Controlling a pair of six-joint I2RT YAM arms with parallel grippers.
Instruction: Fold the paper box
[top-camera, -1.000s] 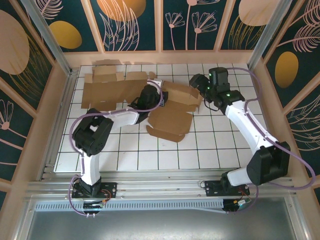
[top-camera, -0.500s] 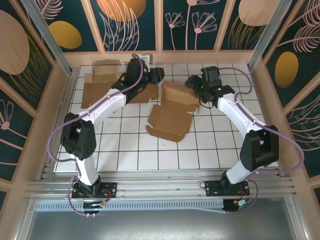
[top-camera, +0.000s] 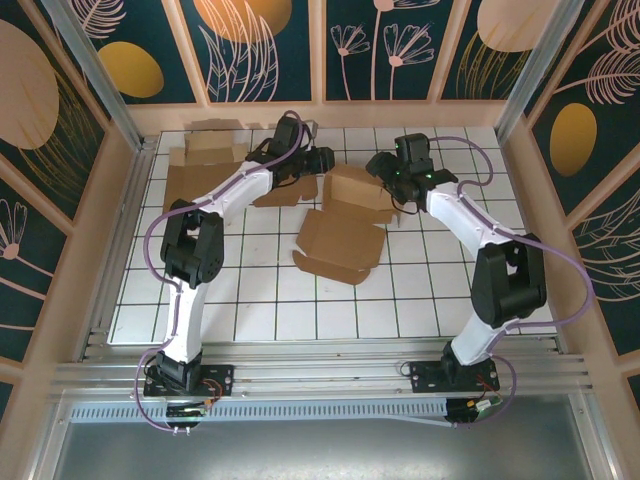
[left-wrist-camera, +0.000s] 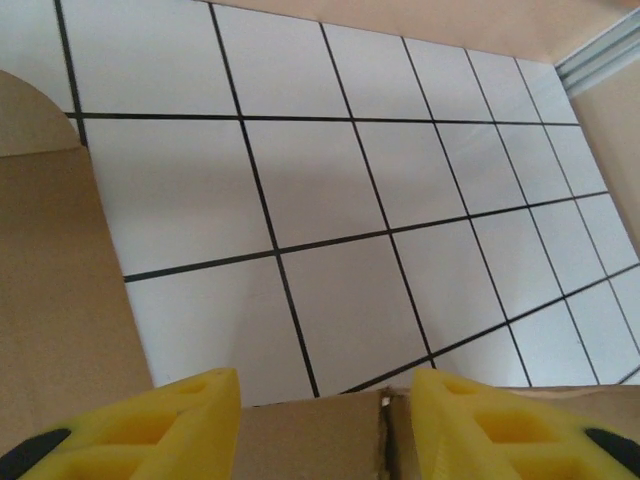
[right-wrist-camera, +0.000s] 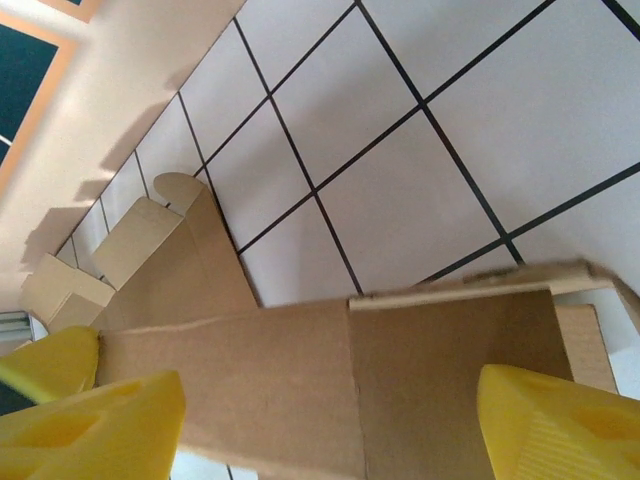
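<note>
The paper box (top-camera: 340, 240) lies partly folded on the white gridded table (top-camera: 300, 300). Its raised section sits directly between the two end effectors, and its flat panel extends from them toward the arm bases. The left gripper (top-camera: 322, 160) stands at the left rear corner of the raised section, and the right gripper (top-camera: 378, 168) stands at the right rear corner, so the two face each other across the cardboard. In the left wrist view the yellow fingers (left-wrist-camera: 160, 420) stand partly apart. A cardboard edge with a vertical seam spans the gap between them close to the tips, and bare tiles lie beyond. It appears that the pads do not press on this edge, but the contact zone is cut off at the frame border and a grip cannot be confirmed. A further brown panel lies to the left of the left finger. In the right wrist view the fingers (right-wrist-camera: 560, 420) stand wide apart. A broad cardboard wall of the box runs across the space between them, its upper edge just past the tips, with no visible pinch on either side. Beyond that gripper, past the box, lie the flat cardboard blanks (top-camera: 215, 175), spread with their flaps toward the rear wall. From the left gripper these blanks lie to its left, close beside the box.
</note>
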